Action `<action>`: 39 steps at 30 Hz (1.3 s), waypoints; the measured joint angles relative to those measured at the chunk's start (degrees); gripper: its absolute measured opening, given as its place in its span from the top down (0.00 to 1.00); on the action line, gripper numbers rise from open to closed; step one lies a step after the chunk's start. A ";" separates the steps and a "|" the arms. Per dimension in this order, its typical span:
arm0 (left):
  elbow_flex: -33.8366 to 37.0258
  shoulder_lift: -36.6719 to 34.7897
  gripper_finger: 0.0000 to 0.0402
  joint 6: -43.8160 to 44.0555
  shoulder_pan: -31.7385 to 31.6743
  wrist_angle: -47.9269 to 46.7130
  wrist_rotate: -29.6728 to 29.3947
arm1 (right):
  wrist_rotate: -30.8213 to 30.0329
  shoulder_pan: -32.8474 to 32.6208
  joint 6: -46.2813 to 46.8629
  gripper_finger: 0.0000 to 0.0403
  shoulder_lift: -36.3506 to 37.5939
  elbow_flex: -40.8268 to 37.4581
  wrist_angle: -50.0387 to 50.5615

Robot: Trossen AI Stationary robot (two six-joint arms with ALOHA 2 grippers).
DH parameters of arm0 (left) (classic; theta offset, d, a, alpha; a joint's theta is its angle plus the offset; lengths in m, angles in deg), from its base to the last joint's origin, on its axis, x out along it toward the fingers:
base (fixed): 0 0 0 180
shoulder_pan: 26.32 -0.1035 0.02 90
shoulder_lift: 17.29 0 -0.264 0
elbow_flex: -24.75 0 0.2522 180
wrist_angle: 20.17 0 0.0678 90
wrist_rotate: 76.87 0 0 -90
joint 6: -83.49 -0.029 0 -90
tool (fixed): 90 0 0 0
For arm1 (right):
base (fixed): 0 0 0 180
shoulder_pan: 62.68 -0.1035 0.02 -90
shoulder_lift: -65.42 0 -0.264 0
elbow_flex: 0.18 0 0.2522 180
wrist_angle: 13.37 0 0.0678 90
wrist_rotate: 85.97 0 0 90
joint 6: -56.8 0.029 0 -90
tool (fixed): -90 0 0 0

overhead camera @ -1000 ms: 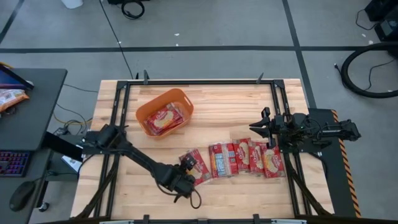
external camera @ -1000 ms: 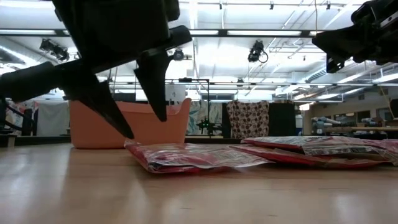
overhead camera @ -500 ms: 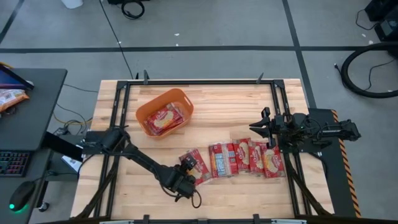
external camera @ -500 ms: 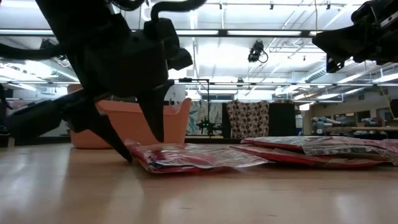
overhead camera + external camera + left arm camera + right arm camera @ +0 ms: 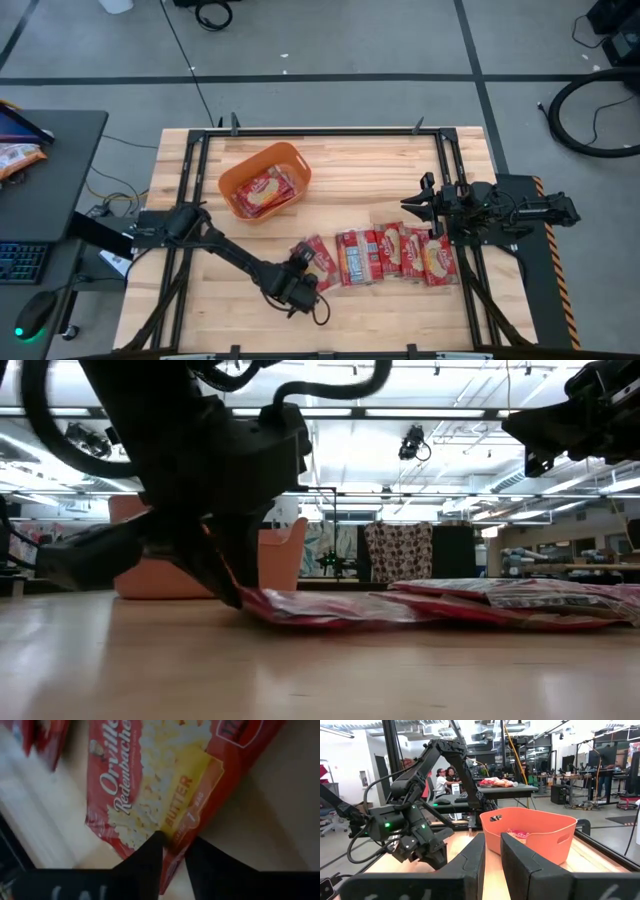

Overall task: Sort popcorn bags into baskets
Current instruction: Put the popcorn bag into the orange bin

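Several red popcorn bags (image 5: 390, 255) lie flat in a row across the table's near middle. The leftmost bag (image 5: 320, 262) lies at an angle, and my left gripper (image 5: 300, 285) is down at its near-left end, closing on it. The orange basket (image 5: 265, 180) stands at the far left with popcorn bags (image 5: 262, 190) inside. My right gripper (image 5: 418, 200) hovers above the right end of the row. In its wrist view its fingers (image 5: 475, 860) stand close together with nothing between them. My left gripper is closing on the leftmost bag's end edge (image 5: 172, 842) between its two fingers, beside the printed word BUTTER. The fingers (image 5: 150, 857) come down from above at a slant, from the table's near-left side. The bag (image 5: 330, 608) lies flat on the table.
Black frame rails (image 5: 195, 200) run along the table's sides and far edge. Bare wood (image 5: 400, 310) lies in front of the row and between the row and the basket. A desk with a keyboard (image 5: 25, 260) stands left of the table. People sit in the room behind.
My left gripper has gone down and a little toward the table's right edge, onto the leftmost bag's end, and its fingers are closing on that edge. The bag stays flat on the table.
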 joint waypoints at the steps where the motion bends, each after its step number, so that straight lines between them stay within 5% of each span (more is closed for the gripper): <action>1: 0.00 0.00 0.83 0.92 -0.03 -0.02 -0.43 | 0.00 0.00 0.00 0.84 0.01 0.02 0.00; 13: -5.79 -0.31 0.98 10.31 -0.29 -9.56 -5.67 | 0.00 -0.02 0.00 0.84 0.02 0.02 0.00; 22: -18.56 -0.40 0.99 18.31 -0.27 -29.06 -12.90 | 0.00 -0.02 0.00 0.84 0.01 0.00 0.00; 27: -25.08 -0.42 0.99 31.36 -1.24 -44.81 -16.34 | 0.00 -0.02 0.00 0.84 0.00 0.00 0.00; 39: -21.49 -5.27 0.99 42.54 -8.11 -44.91 -12.44 | 0.00 -0.01 0.00 0.84 -0.12 0.02 -0.94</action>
